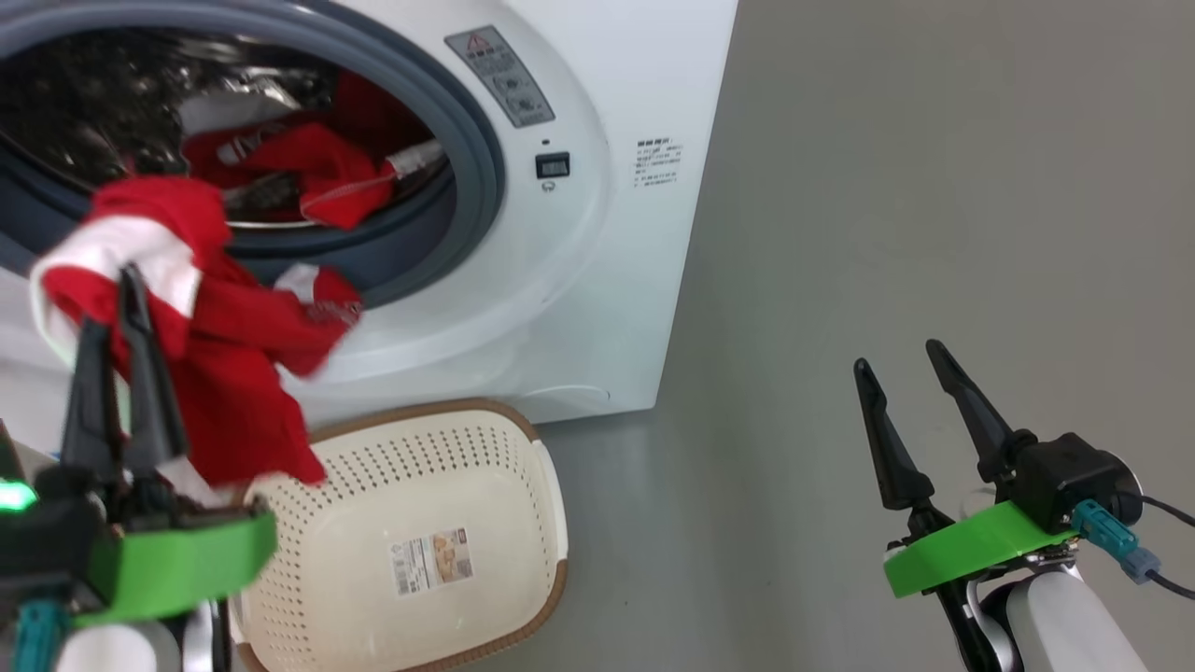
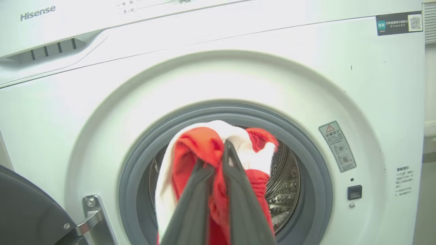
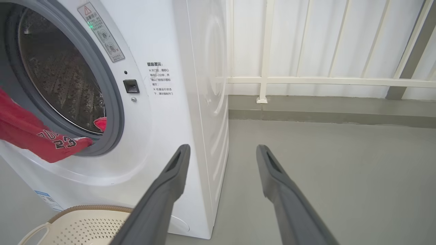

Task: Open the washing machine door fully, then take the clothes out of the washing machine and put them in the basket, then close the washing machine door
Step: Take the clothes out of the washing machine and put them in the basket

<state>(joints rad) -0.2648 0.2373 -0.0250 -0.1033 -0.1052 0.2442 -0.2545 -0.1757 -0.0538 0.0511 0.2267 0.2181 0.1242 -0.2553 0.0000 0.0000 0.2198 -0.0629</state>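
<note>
My left gripper (image 1: 112,294) is shut on a red garment with white trim (image 1: 224,364), which hangs in front of the washing machine (image 1: 597,280) above the left end of the basket (image 1: 420,541). In the left wrist view the same red garment (image 2: 201,149) bunches around my left gripper (image 2: 214,153) before the grey ring (image 2: 306,170). More red clothes (image 1: 317,168) lie inside the drum. The washing machine door (image 2: 27,211) stands swung open, its dark edge at the lower left. My right gripper (image 1: 901,355) hangs open and empty over the floor to the right of the machine.
The cream basket stands on the grey floor right in front of the machine. A white railing (image 3: 327,81) and pale wall run behind the machine on the right. Bare grey floor (image 1: 934,187) stretches to the right.
</note>
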